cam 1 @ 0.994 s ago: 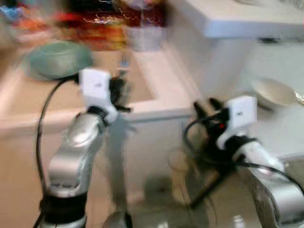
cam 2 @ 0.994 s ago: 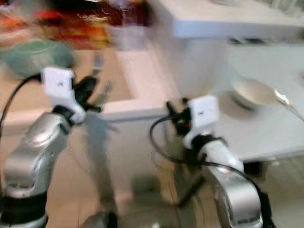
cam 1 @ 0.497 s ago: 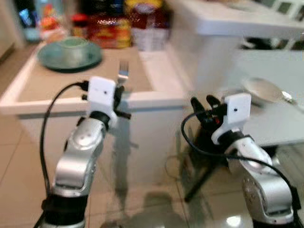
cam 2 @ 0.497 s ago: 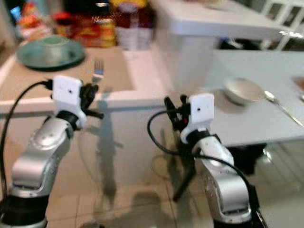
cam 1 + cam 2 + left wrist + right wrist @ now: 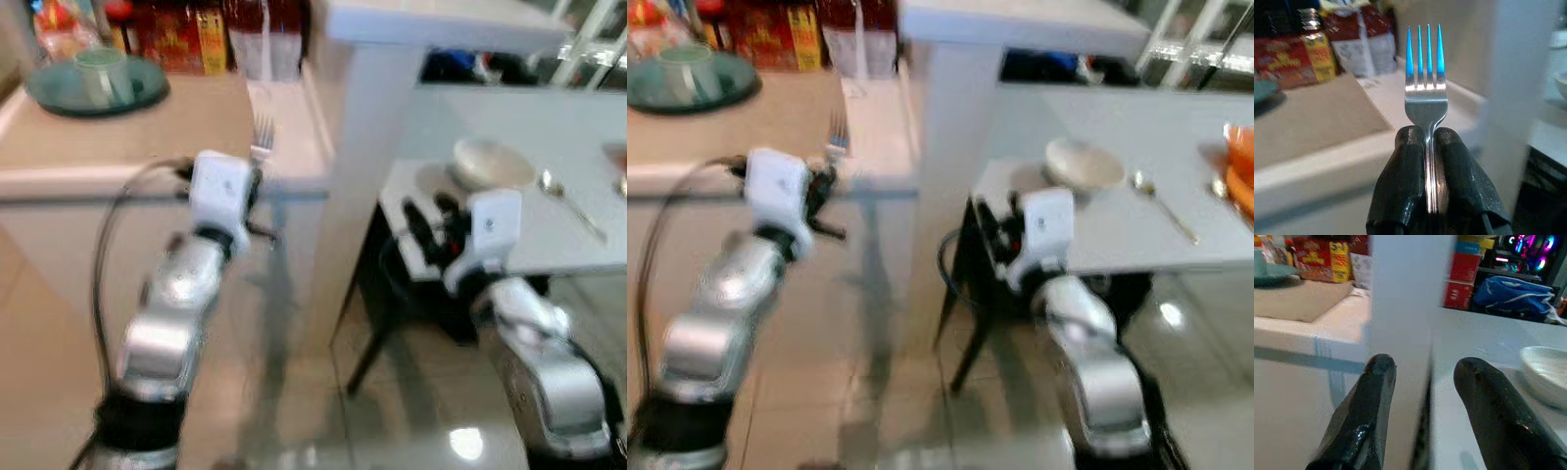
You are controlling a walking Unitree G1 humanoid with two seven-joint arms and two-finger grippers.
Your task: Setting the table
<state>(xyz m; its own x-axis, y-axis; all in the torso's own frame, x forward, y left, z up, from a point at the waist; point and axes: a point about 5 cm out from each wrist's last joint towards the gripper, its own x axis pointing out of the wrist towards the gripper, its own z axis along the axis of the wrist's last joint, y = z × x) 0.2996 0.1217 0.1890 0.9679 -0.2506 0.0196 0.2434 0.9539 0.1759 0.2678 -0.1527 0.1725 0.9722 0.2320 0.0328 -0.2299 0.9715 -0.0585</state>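
Carrying step, by the look of it: left gripper (image 5: 1426, 161) is pinching a fork (image 5: 1425, 83) upright by the handle, centre of the left wrist frame. Right gripper (image 5: 1425, 382) is hanging spread, holding nothing. Next move likely calls for carrying the fork to the white table (image 5: 509, 137), beside the bowl (image 5: 493, 164) and spoon (image 5: 568, 201) at upper right. Wrist view is giving the grip; head views are blurring it.

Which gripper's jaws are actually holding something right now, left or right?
The left gripper: its jaws are closed on the handle of a fork, tines pointing up. The right gripper has its jaws apart with nothing between them.
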